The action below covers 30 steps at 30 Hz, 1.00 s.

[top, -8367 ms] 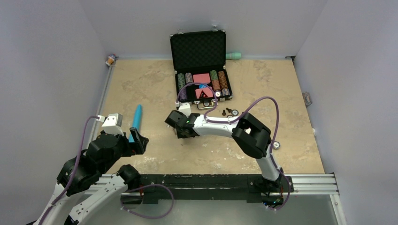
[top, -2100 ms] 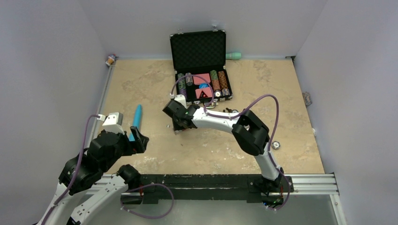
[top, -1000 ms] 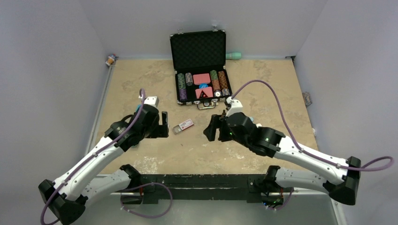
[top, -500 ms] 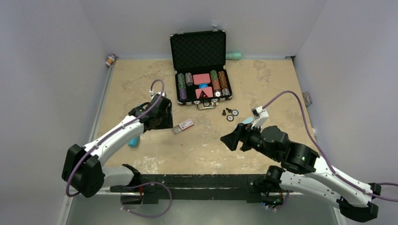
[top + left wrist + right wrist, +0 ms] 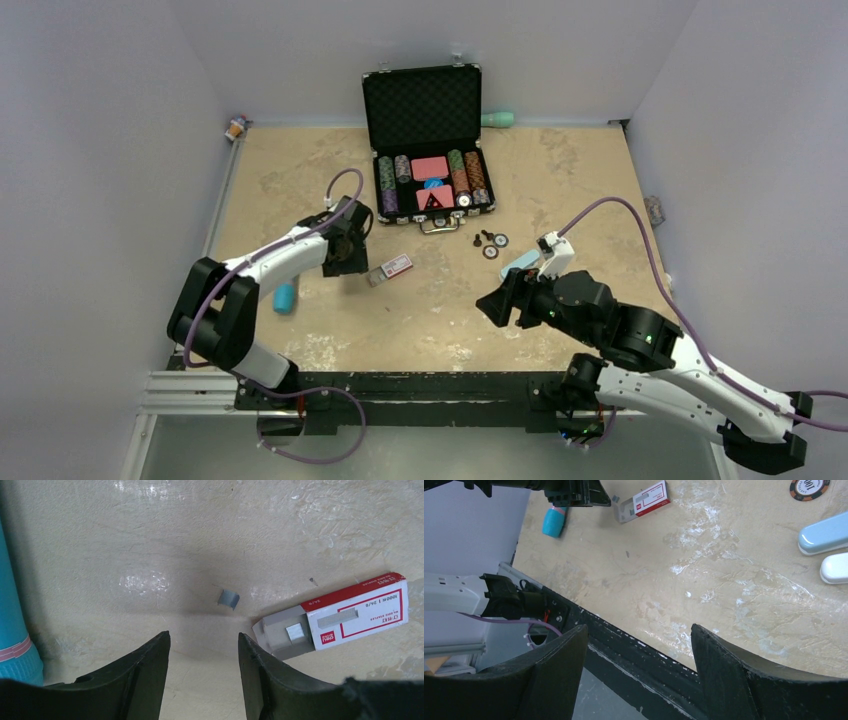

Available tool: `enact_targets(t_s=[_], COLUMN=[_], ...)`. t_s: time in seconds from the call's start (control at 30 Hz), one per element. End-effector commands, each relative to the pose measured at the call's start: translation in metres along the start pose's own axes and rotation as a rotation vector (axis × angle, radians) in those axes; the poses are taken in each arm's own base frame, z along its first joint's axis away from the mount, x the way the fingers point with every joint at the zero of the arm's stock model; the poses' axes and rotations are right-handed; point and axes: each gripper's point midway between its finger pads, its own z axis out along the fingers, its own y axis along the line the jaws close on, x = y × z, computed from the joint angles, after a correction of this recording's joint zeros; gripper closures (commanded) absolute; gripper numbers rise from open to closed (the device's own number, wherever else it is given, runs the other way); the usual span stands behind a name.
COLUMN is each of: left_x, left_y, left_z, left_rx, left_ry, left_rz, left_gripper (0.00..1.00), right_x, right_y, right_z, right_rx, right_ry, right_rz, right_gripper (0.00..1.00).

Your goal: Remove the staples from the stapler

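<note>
A sandy, stone-patterned table (image 5: 570, 180) is seen from overhead, with two black-and-white robot arms reaching in from its near edge.

The left gripper (image 5: 346, 258) is held low over the left-centre of the table. In its wrist view its two black fingers (image 5: 150, 665) stand apart with nothing between them. Just beyond them a short grey strip of staples (image 5: 228, 599) lies loose on the table. To the right of the strip lies a red and white staple box (image 5: 350, 612), its grey inner tray slid partly out. From overhead the staple box (image 5: 390, 269) sits just right of the left gripper.

A teal tube (image 5: 284, 297) with a pink band lies near the left arm.

The right gripper (image 5: 497, 306) hangs above the near right part of the table, well apart from the box, its fingers (image 5: 559, 672) spread wide and empty.

The pale blue and white stapler (image 5: 824, 532) lies on the table at the right edge of the right wrist view. Only two rounded ends show, one blue and one white. From overhead the stapler (image 5: 518, 263) is partly hidden beside the right wrist.

An open black poker chip case (image 5: 420, 100) stands at the far side, with loose poker chips (image 5: 490, 246) lying in front of it.
</note>
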Motion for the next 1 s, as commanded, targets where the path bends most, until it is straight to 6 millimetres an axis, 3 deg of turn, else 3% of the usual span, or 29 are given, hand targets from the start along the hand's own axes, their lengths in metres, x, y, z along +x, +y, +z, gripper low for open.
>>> enact_targets(t_s=[0.0, 0.63, 0.97], left_x=[-0.026, -0.026, -0.014], left_y=[-0.016, -0.016, -0.018], left_z=[0.004, 0.034, 0.036], left_rx=[0.041, -0.023, 0.006], left_ry=[-0.052, -0.003, 0.032], left_rz=[-0.041, -0.006, -0.014], left_gripper=[0.45, 0.52, 0.59], right_x=[-0.011, -0.011, -0.011], right_y=[0.004, 0.005, 0.005], right_z=[-0.005, -0.006, -0.007], right_rx=[-0.005, -0.016, -0.016], right_ry=[-0.035, -0.039, -0.042], right_rz=[0.018, 0.015, 0.018], right_gripper=[0.21, 0.22, 0.22])
